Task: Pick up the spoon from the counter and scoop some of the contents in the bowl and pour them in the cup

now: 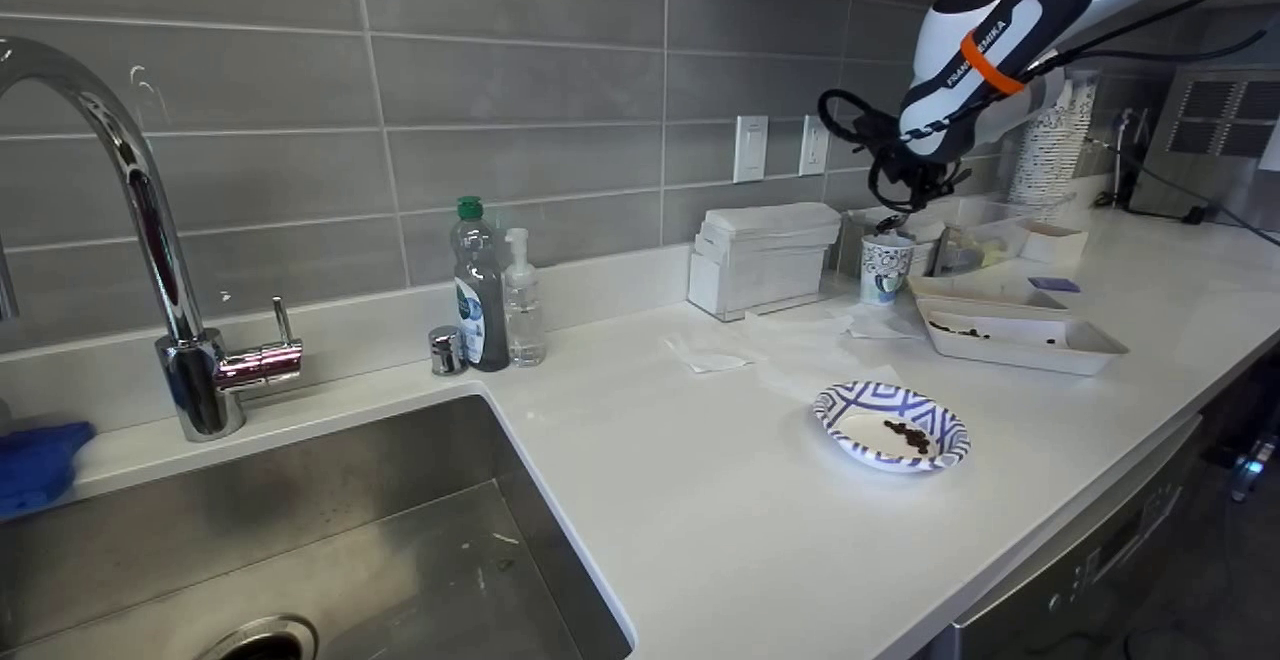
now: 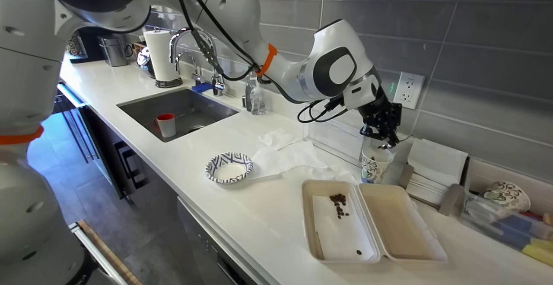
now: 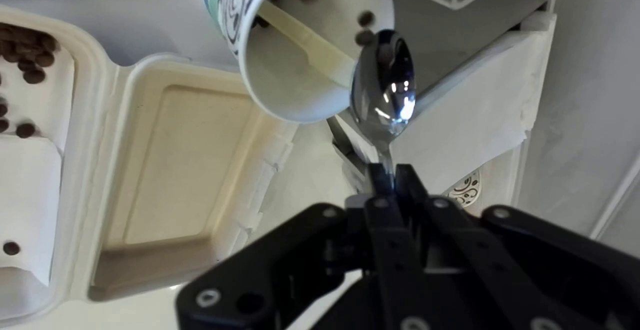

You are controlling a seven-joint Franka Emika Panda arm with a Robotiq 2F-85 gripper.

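Observation:
The spoon is held by its handle in my gripper, which is shut on it. Its shiny bowl is at the rim of the white patterned cup in the wrist view. Two blurred brown beans are at the spoon's tip over the cup's mouth, and more beans lie inside with a pale strip. In both exterior views the gripper and spoon are just above the cup, which stands upright. The blue-and-white bowl holds beans, visible in one exterior view.
An open takeout container with scattered beans lies close to the cup. Paper napkins lie between bowl and cup. A white box stands against the wall beside the cup. A clear bin and the sink are farther off.

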